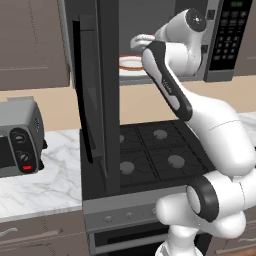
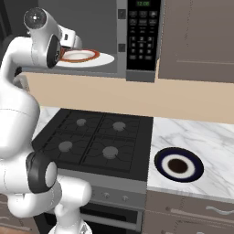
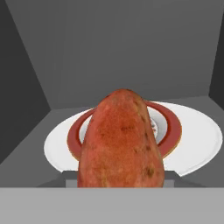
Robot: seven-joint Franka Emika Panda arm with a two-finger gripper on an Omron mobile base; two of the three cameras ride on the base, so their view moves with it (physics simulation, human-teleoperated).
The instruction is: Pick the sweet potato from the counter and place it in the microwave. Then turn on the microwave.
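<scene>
Your gripper [image 3: 120,186] is clamped on the sweet potato [image 3: 121,140], which stands up from six o'clock to centre in the hand view, inside the microwave [image 2: 144,41]. Behind it, from nine to three o'clock, a red-rimmed plate [image 3: 173,127] sits on the white turntable [image 3: 201,140]. In the left base view the microwave door [image 1: 97,95] hangs open at ten o'clock, above the stovetop [image 1: 155,155].
</scene>
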